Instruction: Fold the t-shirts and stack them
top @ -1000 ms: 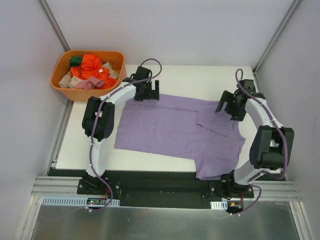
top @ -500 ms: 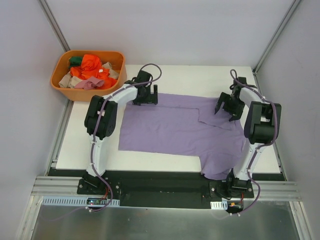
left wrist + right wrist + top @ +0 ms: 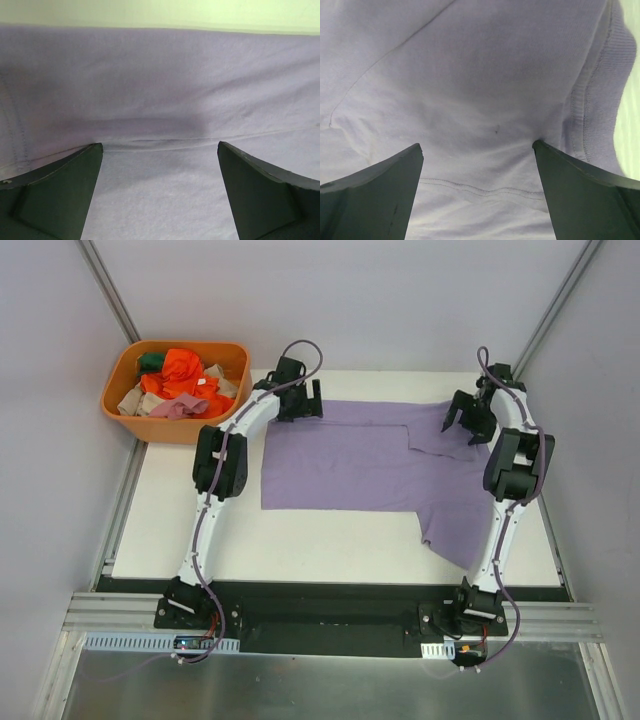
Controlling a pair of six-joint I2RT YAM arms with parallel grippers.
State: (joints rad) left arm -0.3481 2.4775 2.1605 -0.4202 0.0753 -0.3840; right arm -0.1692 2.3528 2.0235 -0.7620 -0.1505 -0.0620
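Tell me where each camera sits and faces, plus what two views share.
Top external: above and behind the arms, looking down on the white table, lavender-purple cloth t-shirt and orange plastic tub; both arms show.
Left wrist: on the left arm, facing down at the t-shirt; open left gripper shows.
Right wrist: same on the right arm; open right gripper shows.
Shared: both wrist views show that t-shirt.

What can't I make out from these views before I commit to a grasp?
- Top view: whether the left pincer or right pincer touches the lavender shirt; they cover its far edge.
- Top view: how many shirts fill the tub; upper ones bury the rest.
- Top view: the lavender shirt's right edge, behind the right arm.
- Wrist views: most of its outline, cut off by the frame edges.
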